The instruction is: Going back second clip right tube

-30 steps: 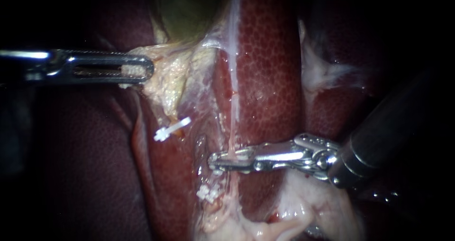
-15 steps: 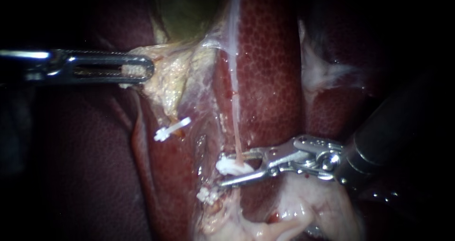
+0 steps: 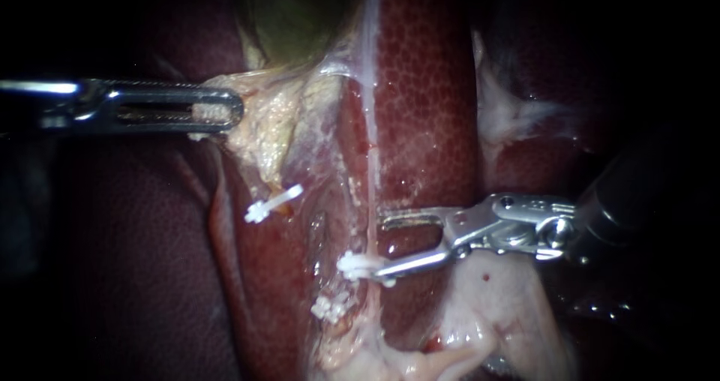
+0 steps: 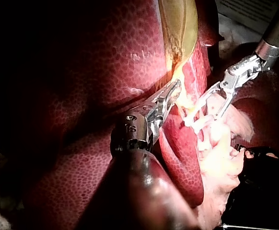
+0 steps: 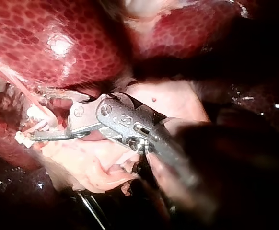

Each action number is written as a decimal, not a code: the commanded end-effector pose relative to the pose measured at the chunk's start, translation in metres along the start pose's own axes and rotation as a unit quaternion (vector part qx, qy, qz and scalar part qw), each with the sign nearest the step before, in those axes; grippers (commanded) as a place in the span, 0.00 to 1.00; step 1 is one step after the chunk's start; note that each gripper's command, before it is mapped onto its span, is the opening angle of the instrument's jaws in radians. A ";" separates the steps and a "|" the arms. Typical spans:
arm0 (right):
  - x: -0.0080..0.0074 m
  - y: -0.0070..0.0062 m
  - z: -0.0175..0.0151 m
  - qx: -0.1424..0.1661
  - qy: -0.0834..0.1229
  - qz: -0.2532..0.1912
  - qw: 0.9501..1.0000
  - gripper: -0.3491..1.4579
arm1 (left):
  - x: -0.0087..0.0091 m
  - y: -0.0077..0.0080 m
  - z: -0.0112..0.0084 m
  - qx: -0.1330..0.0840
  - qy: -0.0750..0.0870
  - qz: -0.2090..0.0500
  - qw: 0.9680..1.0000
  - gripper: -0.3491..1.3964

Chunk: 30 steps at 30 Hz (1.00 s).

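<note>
Your right instrument (image 3: 381,246) has its jaws spread, and the gap between them is clear down to the liver (image 3: 427,111). The right tube (image 3: 371,201) runs just past the jaw tips. A white clip (image 3: 354,265) sits on it right at the lower tip, so it's tight there. A second clip (image 3: 330,307) lies just below. Pale tissue (image 3: 495,306) crowds in under the jaws. Up left, your left instrument (image 3: 232,111), clamped on yellowish tissue (image 3: 262,126), bars that side, and a third clip (image 3: 271,203) juts out beneath it.

No legible text in view
</note>
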 end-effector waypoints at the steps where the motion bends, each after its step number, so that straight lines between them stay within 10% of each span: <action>1: 0.0005 -0.0001 -0.0006 0.001 0.000 -0.005 1.000 0.52 | 0.0000 0.0000 0.0000 0.000 0.000 0.000 1.000 0.05; 15: 0.0080 -0.0038 -0.0078 0.021 0.022 -0.055 0.998 0.52 | 0.0000 0.0001 -0.0001 0.000 0.000 0.000 1.000 0.05; 30: 0.0082 -0.0039 -0.0081 0.022 0.022 -0.057 0.998 0.52 | 0.0042 0.0009 0.0060 -0.001 0.013 0.016 1.000 0.05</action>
